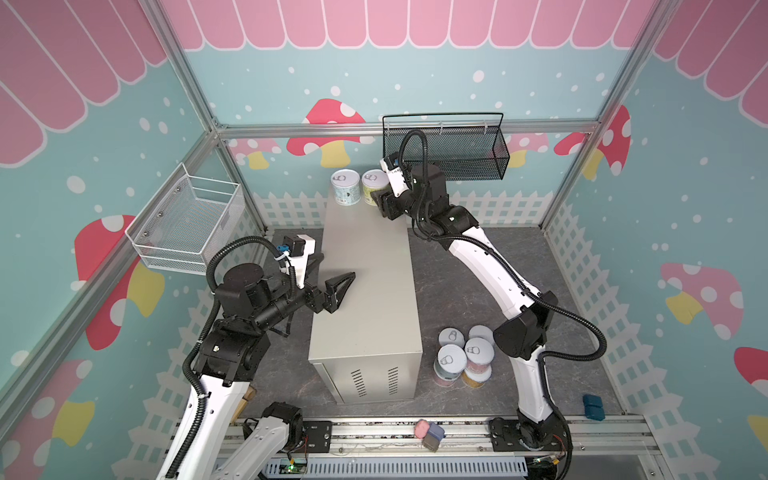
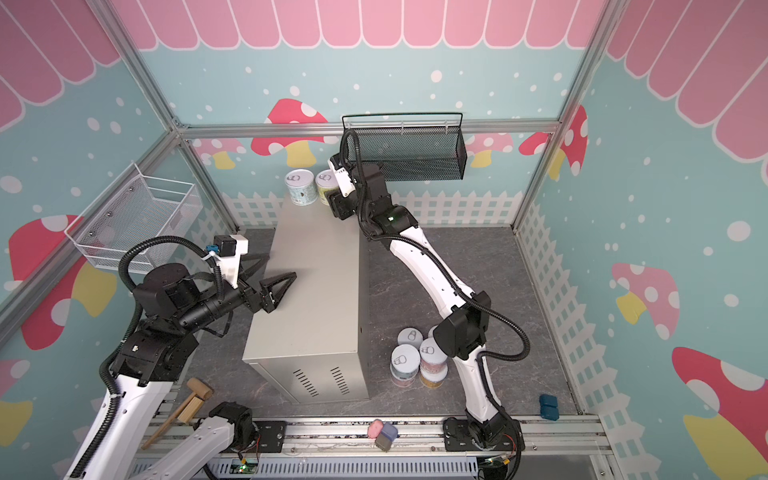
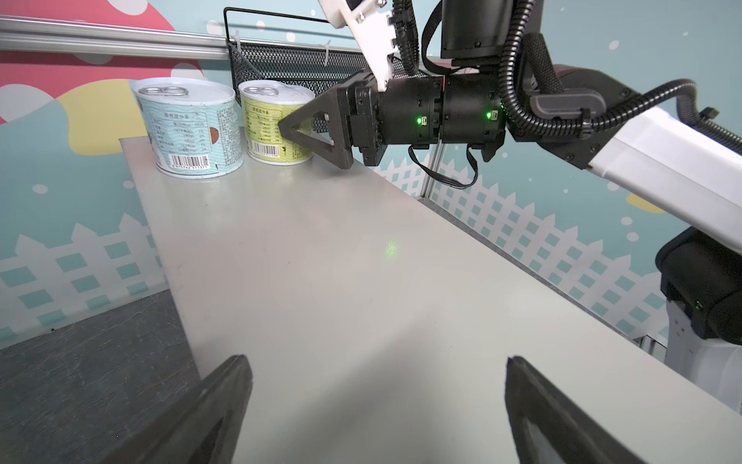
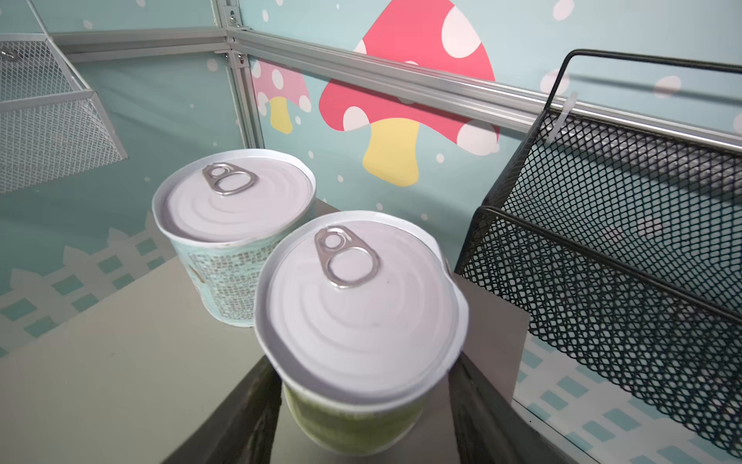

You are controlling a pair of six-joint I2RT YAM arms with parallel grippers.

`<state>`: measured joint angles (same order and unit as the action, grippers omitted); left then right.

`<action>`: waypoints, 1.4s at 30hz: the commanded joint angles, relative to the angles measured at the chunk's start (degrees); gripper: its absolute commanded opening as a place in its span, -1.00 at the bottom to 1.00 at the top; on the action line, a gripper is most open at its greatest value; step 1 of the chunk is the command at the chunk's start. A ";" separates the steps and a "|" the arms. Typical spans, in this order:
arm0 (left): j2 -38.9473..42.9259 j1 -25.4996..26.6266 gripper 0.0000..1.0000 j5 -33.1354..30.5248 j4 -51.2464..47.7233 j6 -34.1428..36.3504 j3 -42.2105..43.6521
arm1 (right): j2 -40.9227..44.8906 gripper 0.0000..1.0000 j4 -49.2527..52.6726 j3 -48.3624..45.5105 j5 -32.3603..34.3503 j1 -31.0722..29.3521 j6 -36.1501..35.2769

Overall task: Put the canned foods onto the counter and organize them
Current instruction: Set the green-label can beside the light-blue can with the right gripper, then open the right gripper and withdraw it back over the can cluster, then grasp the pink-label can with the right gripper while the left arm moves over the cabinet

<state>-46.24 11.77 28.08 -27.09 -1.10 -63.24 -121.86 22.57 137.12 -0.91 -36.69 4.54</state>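
Note:
Two canned foods stand upright side by side at the far end of the counter (image 1: pixel 365 270): a light blue can (image 1: pixel 345 187) and a yellow-green can (image 1: pixel 372 188). My right gripper (image 4: pixel 365 361) is part open around the yellow-green can (image 4: pixel 361 305), one finger on each side of its label, with the can's base on the counter top. Over the counter's middle left edge my left gripper (image 1: pixel 338 264) hangs open with nothing between its fingers (image 3: pixel 225 401). Several more cans (image 1: pixel 465 357) sit stacked on the dark floor to the right of the counter.
A black mesh basket (image 1: pixel 444 153) hangs on the back wall just behind my right wrist. A white mesh basket (image 1: pixel 187 224) hangs on the left wall. A wooden mallet (image 2: pixel 187 405), small blocks (image 1: pixel 430 432) on the front rail and a blue object (image 1: pixel 592 406) lie near the front.

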 commanded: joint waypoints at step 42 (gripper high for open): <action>-2.38 0.53 0.98 3.36 -2.49 -1.18 -5.67 | 68.48 0.99 38.76 -75.10 11.88 0.15 34.56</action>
<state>-48.40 11.81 29.19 -27.86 -2.22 -65.08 -53.43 56.66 64.69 14.33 -36.36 33.26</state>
